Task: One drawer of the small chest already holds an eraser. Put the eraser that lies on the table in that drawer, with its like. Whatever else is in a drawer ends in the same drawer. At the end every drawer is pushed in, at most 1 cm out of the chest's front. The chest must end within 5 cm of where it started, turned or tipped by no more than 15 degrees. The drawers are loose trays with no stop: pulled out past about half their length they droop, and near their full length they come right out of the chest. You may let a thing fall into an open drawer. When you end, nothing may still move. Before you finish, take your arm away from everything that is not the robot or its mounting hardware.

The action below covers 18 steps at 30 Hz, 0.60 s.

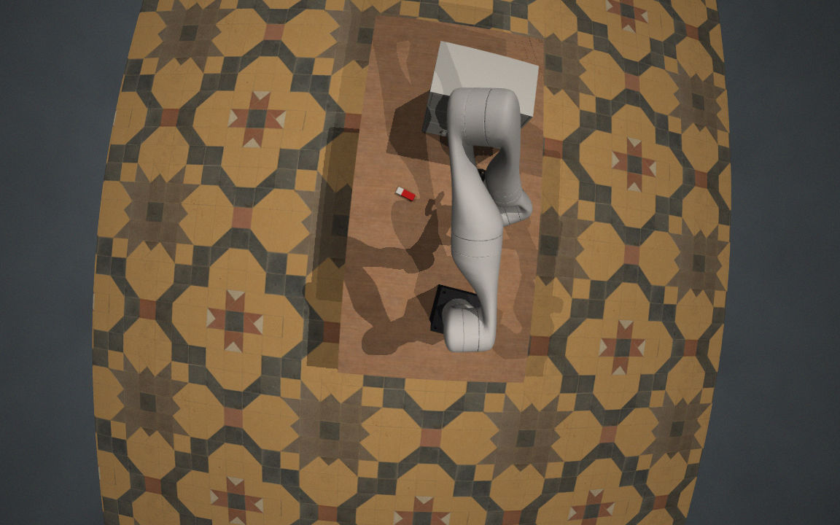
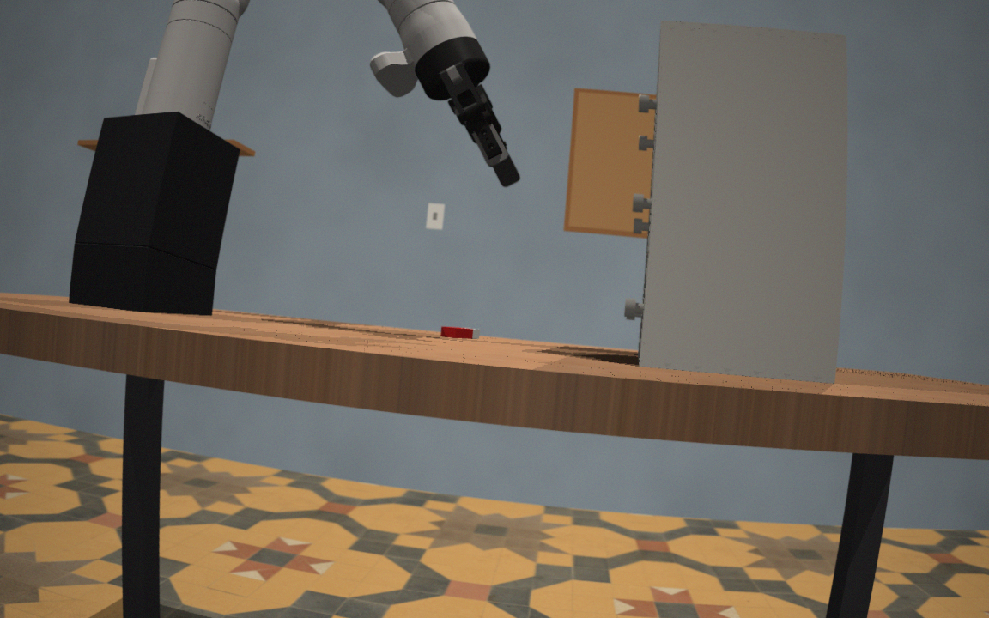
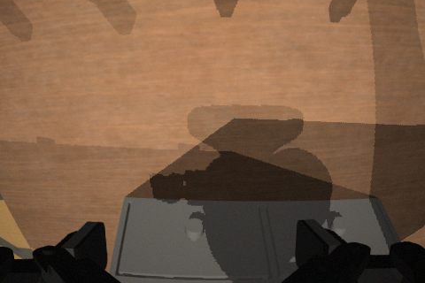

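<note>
The red eraser (image 1: 405,193) with a white end lies flat on the wooden worktop (image 1: 370,274), well apart from the small chest (image 1: 485,74) and to the side of its front; in the exterior view the eraser (image 2: 458,331) shows as a low red sliver on the worktop (image 2: 406,376) between the black arm pedestal (image 2: 148,207) and the chest (image 2: 743,199). No writing or brand can be read on the eraser or the chest.

The tool (image 2: 500,165) hangs high above the worktop, tilted with its tips pointing down and toward the chest's front, nearer the chest than the eraser. It is spread fully wide and carries nothing. From the exterior its fingers overlap edge-on. In the wrist view the two dark fingertips stand far apart at the bottom edge, and between them shows a grey drawer front (image 3: 177,242) with round knobs (image 3: 194,229), partly in shadow. The eraser does not appear in the wrist view.

On the chest's front several grey knobs (image 2: 640,203) stick out, all drawers appearing pushed in. From above, the pale arm (image 1: 475,222) reaches from its base (image 1: 441,306) across the worktop, its elbow covering part of the chest's top
</note>
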Each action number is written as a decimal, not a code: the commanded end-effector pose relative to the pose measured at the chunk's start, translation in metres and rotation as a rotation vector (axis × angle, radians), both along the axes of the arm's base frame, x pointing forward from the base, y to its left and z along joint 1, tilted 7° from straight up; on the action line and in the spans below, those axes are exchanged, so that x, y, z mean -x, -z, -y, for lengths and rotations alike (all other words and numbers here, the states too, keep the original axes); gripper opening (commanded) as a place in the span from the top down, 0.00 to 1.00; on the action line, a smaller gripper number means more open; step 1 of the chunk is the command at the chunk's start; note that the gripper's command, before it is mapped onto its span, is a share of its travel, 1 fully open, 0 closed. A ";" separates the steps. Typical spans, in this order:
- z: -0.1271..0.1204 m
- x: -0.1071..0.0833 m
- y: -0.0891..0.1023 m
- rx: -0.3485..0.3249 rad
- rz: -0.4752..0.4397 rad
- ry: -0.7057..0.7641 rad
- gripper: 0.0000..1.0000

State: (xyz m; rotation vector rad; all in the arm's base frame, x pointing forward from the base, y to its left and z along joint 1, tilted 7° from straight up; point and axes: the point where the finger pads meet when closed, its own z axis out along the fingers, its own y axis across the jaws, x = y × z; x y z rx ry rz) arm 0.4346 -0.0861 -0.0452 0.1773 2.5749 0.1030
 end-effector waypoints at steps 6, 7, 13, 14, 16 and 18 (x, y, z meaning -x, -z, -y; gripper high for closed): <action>-0.001 -0.012 0.022 0.016 0.153 0.065 0.00; -0.001 -0.013 0.023 0.018 0.165 0.067 0.00; -0.001 -0.017 0.028 0.024 0.213 0.072 0.00; -0.001 -0.018 0.030 0.025 0.223 0.074 0.00; -0.001 -0.020 0.032 0.028 0.244 0.076 0.00; -0.001 -0.022 0.034 0.030 0.262 0.078 0.00</action>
